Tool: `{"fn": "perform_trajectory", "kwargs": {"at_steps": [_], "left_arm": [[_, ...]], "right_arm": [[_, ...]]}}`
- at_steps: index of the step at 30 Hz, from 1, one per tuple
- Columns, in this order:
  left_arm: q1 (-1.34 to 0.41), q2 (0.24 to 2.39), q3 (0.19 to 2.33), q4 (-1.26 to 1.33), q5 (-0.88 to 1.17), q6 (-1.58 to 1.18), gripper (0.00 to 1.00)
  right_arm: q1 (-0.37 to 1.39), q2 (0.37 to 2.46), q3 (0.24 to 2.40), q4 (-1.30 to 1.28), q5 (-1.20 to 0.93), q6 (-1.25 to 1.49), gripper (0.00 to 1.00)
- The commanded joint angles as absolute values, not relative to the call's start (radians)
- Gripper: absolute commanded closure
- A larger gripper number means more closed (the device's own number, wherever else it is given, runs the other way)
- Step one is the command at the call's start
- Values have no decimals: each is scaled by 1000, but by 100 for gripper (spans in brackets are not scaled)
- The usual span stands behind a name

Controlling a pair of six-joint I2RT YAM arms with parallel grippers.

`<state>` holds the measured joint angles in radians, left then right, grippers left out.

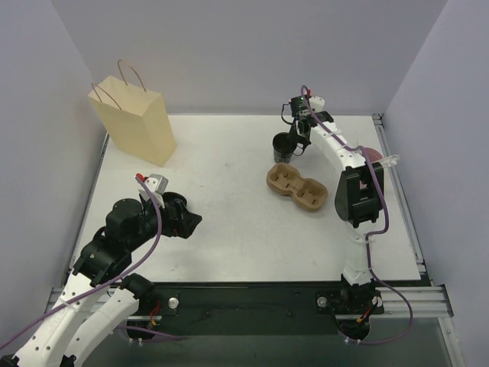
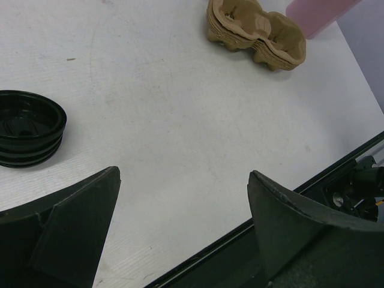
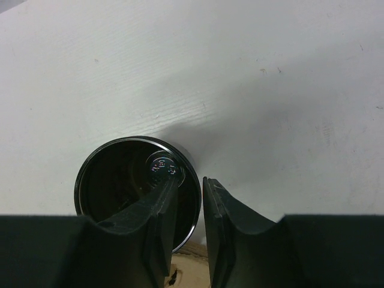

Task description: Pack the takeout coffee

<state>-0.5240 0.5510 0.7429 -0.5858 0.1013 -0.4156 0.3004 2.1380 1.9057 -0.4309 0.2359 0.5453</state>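
The right end effector (image 3: 191,182) is straddling the black cup's wall, not yet closed on it: one finger is sitting inside the mouth and the other outside, with the jaws standing narrow around the rim. The cup is upright, and a rim pinch leaves its base free, which suits lowering it into a socket. The cup is located at the far right of the counter (image 1: 229,237), just beside the far end of the pulp carrier (image 1: 298,187). Whether its base is resting on the counter cannot be told. Its interior is reading dark; no liquid is showing, and no lid is on it.

The carrier is lying flat with both wells facing up and empty, so it is ready to receive the cup.

The left end effector (image 2: 183,175) is hovering near the front left with jaws wide and holding nothing. The black lid (image 2: 27,129) is lying on the counter just ahead of it, apart from both fingers.

The paper bag (image 1: 134,122) is standing upright at the far left corner, handles up. Its contents are hidden.
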Motion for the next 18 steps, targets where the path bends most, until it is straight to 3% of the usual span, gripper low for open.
{"fn": "perform_trajectory", "kwargs": {"at_steps": [1, 18], "left_arm": [[-528, 552, 746, -540, 103, -425, 3], [-528, 549, 744, -540, 103, -425, 3]], "right_arm": [[290, 2134, 1902, -453, 264, 537, 76], [285, 2132, 1904, -456, 236, 549, 78]]}}
